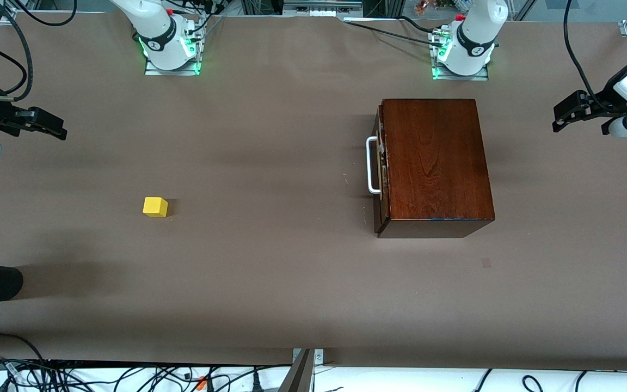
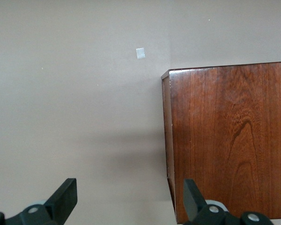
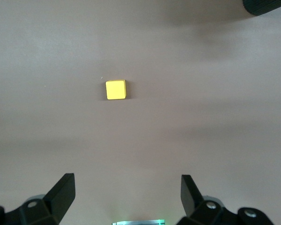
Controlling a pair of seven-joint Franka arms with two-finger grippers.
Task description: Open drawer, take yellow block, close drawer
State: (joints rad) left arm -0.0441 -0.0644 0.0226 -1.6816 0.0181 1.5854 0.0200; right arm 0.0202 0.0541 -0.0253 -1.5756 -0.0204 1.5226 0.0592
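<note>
Drawer [image 1: 381, 166] shut flush in reddish-brown box [image 1: 436, 160], white handle [image 1: 372, 166] facing right arm's end of table [image 1: 292, 283]. Yellow block [image 1: 155, 207] lies out on bare table, well apart from box, toward right arm's end. Left tool [image 1: 564, 117] hangs over table edge beside box, fingers apart, empty. Right tool [image 1: 55, 128] waits above block's end, fingers apart, empty. Judged step: opening. Advice: approach handle squarely, straddle bar mid-span, pull straight along slide; skewed pull may shift box.

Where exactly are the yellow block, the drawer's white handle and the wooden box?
yellow block [image 1: 155, 207]: front view, top face.
white handle [image 1: 370, 165]: front view, middle of the bar.
wooden box [image 1: 436, 158]: front view, glossy top.
</note>
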